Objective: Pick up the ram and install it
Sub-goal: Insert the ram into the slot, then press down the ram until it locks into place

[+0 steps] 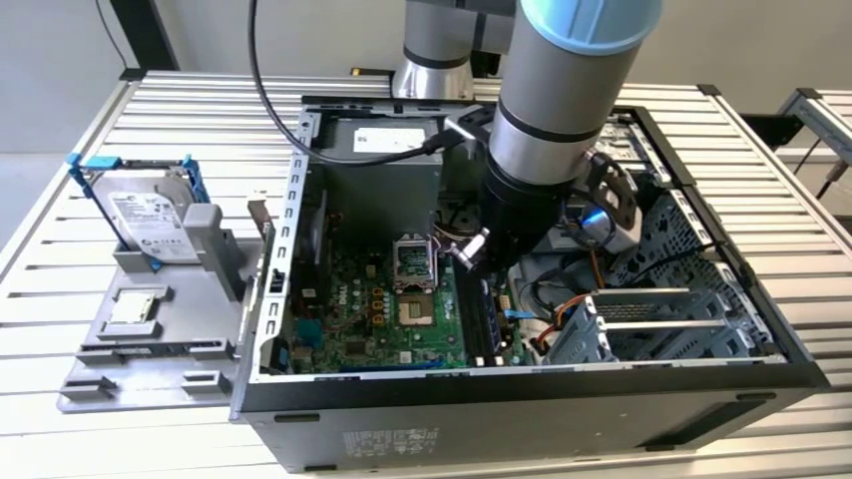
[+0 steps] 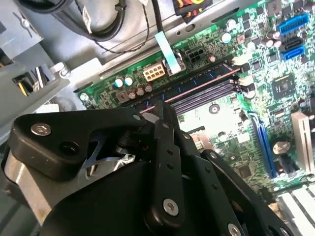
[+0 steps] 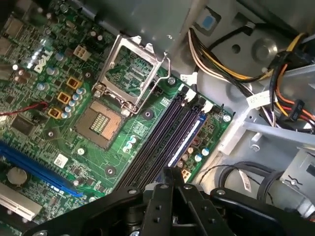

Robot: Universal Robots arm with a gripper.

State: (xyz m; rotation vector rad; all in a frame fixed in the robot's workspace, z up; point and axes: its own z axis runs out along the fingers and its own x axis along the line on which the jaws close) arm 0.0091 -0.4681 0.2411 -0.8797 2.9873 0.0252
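Exterior view: arm partly hides the gripper over memory slots.

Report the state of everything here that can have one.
computer case: side open, board exposed
processor socket: frame lifted, empty
hard drive: upright in its holder, outside the case
square chip: lying flat on the grey tray
memory slots: most empty
ram: appears to stand in one slot; seating unclear
gripper: low over the memory slots
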